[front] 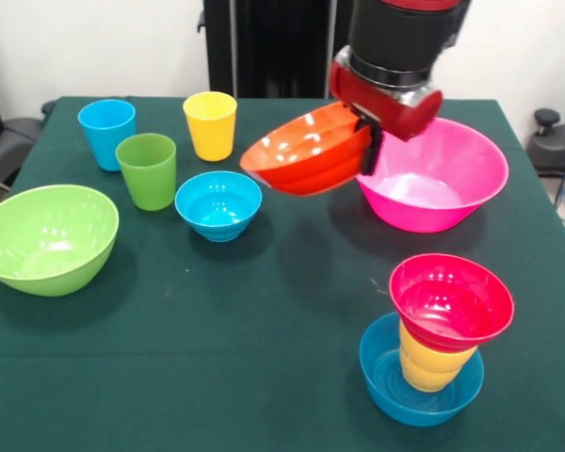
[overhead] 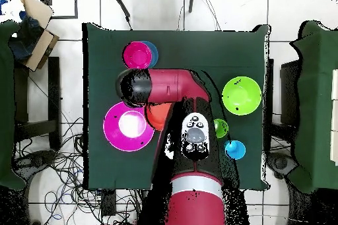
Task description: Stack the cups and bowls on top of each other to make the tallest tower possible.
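Clearly tilted, the glossy orange bowl (front: pixel 306 151) hangs from the claw (front: pixel 369 141).

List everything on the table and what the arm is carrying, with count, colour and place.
Cups: three standing together at one end of the table: blue, green, yellow.
Squat cup: one, yellow-orange, inside a blue bowl, under the red bowl.
Blue bowls: two; one beside the green cup, one at the bottom of the small stack.
Red bowl: one, on top of the small stack, tilted.
Lime bowl: one, large, alone near a table edge.
Pink bowl: one, large, on the table beside the gripper.
Orange bowl: one, wide, tilted, held off the table next to the pink bowl.
Table: one, dark green cloth.
Arm: one, red and black, reaching over the table.
Gripper: one, shut on the orange bowl's rim.
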{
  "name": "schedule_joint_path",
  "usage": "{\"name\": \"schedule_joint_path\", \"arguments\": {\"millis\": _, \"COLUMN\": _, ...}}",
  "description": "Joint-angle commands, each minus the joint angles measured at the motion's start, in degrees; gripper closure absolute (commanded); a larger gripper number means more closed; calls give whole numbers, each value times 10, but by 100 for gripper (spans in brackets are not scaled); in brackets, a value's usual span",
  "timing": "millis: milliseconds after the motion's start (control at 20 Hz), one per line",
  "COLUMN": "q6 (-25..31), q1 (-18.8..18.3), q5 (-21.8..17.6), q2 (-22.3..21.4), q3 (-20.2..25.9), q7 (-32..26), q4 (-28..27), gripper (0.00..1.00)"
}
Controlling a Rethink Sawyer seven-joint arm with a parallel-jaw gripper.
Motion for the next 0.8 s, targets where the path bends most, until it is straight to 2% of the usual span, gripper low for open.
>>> {"name": "schedule_joint_path", "arguments": {"millis": 50, "q6": 67, "q1": 24, "q5": -47, "q2": 45, "q3": 103, "q7": -156, "q4": -94, "gripper": 100}}
{"name": "schedule_joint_path", "arguments": {"millis": 150, "q6": 71, "q1": 29, "q5": -50, "q2": 62, "q3": 115, "q7": -153, "q4": -121, "gripper": 100}}
{"name": "schedule_joint_path", "arguments": {"millis": 300, "q6": 64, "q1": 24, "q5": -47, "q2": 83, "q3": 140, "q7": -166, "q4": -129, "gripper": 100}}
{"name": "schedule_joint_path", "arguments": {"millis": 550, "q6": 35, "q1": 46, "q5": -77, "q2": 140, "q3": 136, "q7": -150, "q4": -175, "gripper": 100}}
{"name": "schedule_joint_path", "arguments": {"millis": 800, "q6": 36, "q1": 62, "q5": -94, "q2": 162, "q3": 115, "q7": -135, "q4": -211, "gripper": 100}}
